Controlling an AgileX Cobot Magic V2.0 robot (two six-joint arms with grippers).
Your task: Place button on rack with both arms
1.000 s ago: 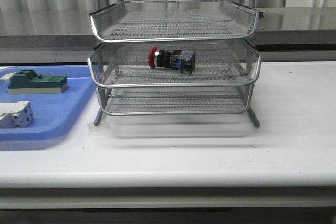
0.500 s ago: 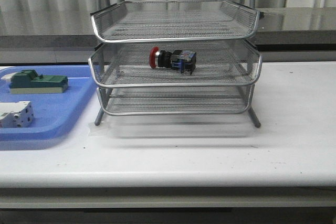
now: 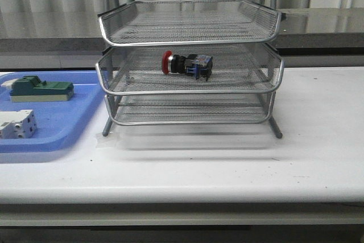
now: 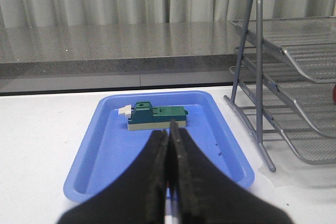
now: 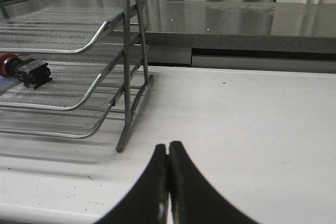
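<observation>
The button [image 3: 186, 64], red head with black body and blue rear block, lies on its side in the middle tier of the silver wire-mesh rack [image 3: 189, 91]; it also shows in the right wrist view [image 5: 25, 70]. The rack shows in the left wrist view [image 4: 286, 77] and the right wrist view [image 5: 79, 51]. My left gripper [image 4: 168, 129] is shut and empty, held over the near part of the blue tray. My right gripper [image 5: 168, 148] is shut and empty above the white table, to the right of the rack. Neither arm shows in the front view.
A flat blue plastic tray [image 3: 57, 132] sits left of the rack and shows in the left wrist view [image 4: 105, 145]. It holds a green-topped block [image 3: 41, 89] [image 4: 157, 116] and a white terminal block [image 3: 17, 124]. A grey ledge and curtains run behind the table.
</observation>
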